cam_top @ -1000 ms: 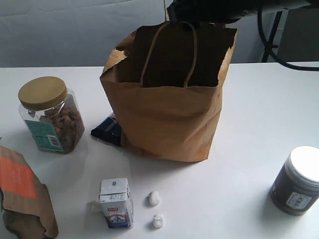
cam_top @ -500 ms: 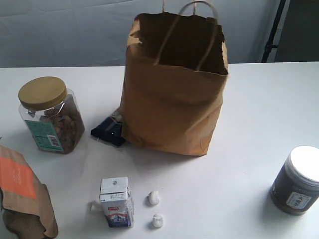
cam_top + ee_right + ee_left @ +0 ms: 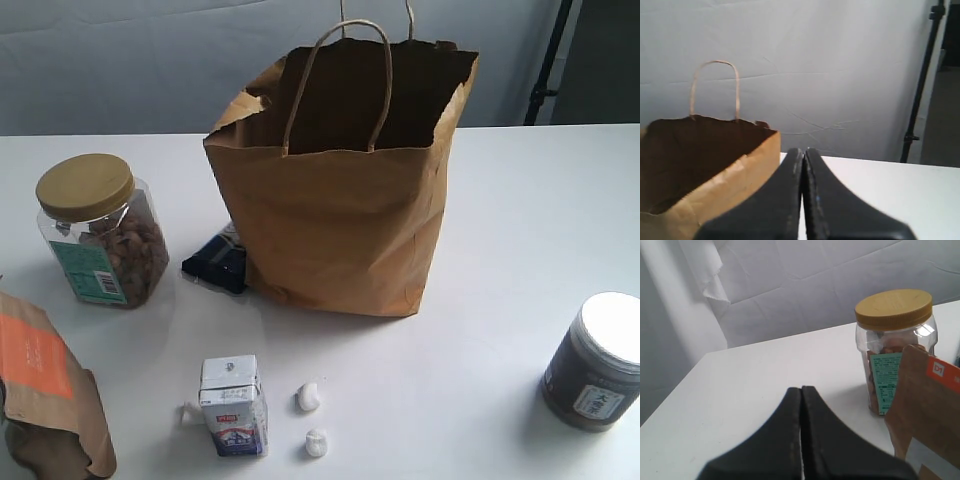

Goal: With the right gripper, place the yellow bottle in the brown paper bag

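Note:
The brown paper bag [image 3: 335, 210] stands upright at the middle of the white table [image 3: 500, 390], mouth open, handles up. The right wrist view shows the brown paper bag [image 3: 705, 170] from the side, its dark inside partly visible. The yellow bottle shows in no view; it is hidden or out of sight. My right gripper [image 3: 804, 150] is shut with nothing between its fingers, beside the bag's rim and above the table. My left gripper [image 3: 801, 389] is shut and empty, well above the table near the gold-lidded jar. Neither gripper appears in the exterior view.
A gold-lidded clear jar of nuts [image 3: 100, 232] stands at the left. A brown pouch with an orange label [image 3: 45, 395] lies at front left. A small milk carton [image 3: 232, 405], two white lumps [image 3: 310, 397], a dark packet [image 3: 215, 262] and a dark white-lidded jar [image 3: 598, 362] are around the bag.
The black arm over the bag a second ago has left the exterior view. The bag rose and narrowed, then settled back with a wider mouth.

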`<act>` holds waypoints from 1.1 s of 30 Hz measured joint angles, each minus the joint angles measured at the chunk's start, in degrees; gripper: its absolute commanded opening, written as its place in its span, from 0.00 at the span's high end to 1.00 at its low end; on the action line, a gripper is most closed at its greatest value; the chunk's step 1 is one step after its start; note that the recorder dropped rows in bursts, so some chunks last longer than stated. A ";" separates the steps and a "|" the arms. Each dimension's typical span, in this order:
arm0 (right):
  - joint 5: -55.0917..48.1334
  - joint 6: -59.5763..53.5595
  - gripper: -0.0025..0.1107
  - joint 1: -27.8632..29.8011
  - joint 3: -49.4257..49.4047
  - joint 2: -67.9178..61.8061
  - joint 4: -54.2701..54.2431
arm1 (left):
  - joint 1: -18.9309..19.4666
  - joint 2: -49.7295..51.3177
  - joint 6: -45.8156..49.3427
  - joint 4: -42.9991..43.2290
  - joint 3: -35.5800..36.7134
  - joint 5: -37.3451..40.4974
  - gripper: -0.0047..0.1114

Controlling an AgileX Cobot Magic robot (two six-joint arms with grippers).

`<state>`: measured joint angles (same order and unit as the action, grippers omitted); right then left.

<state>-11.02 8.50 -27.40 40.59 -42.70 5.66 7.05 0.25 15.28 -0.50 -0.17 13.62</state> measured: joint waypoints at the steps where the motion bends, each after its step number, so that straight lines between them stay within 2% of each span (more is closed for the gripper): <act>1: 2.71 -1.06 0.98 1.65 -3.54 1.73 -1.52 | 0.00 0.00 0.00 0.00 0.00 0.00 0.96; 6: 10.49 -6.78 0.98 8.08 -18.78 13.05 -8.30 | 0.00 0.00 0.00 0.00 0.00 0.00 0.96; 17: 10.00 -9.88 0.98 10.72 -34.93 34.20 -9.94 | 0.00 0.00 0.00 0.00 0.00 0.00 0.96; 22: 6.74 -12.14 0.98 12.89 -39.01 41.92 -11.40 | 0.00 0.00 0.00 0.00 0.00 0.00 0.96; 33: 2.78 -15.67 0.98 13.13 -40.41 42.32 -12.78 | 0.00 0.00 0.00 0.00 0.00 0.00 0.96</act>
<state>-8.24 -7.17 -14.27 0.18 -0.38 -7.11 7.05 0.25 15.28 -0.50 -0.17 13.62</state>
